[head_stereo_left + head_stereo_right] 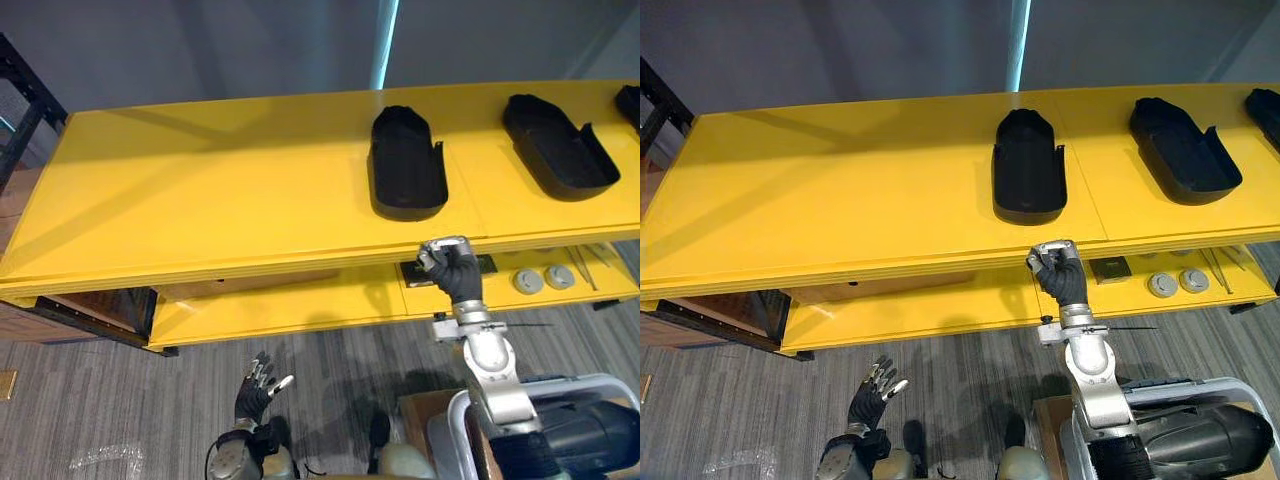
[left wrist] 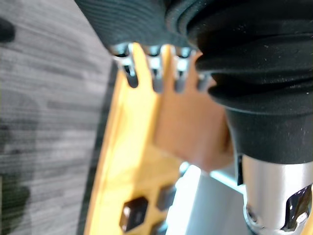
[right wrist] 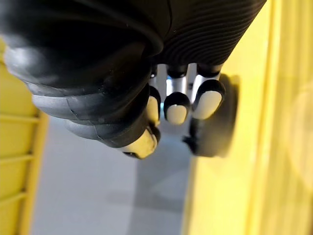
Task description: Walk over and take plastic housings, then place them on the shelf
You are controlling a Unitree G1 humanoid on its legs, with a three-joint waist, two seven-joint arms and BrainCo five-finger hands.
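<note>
The yellow shelf (image 1: 220, 200) is carrying three black plastic housings on its top board. The nearest housing (image 1: 407, 165) is lying hollow side up toward the middle of the shelf, set back from the front edge. A second housing (image 1: 557, 150) is sitting further along toward the shelf's right end, and a third housing (image 1: 630, 105) is showing at that end's far corner. They are spaced well apart, probably so that each can be set down without knocking the others.

The right hand (image 1: 455, 272) is hanging at the shelf's front edge, just in front of the nearest housing. Its fingers (image 3: 176, 107) are clenched in toward the palm and gripping nothing, so that housing is apparently already delivered and lying free.

The left hand (image 1: 255, 392) is idling low over the floor in front of the shelf, with its fingers spread loose and empty.

Two grey discs (image 1: 528, 281) are resting on the shelf's lower board (image 1: 300, 305), below the second housing.
</note>
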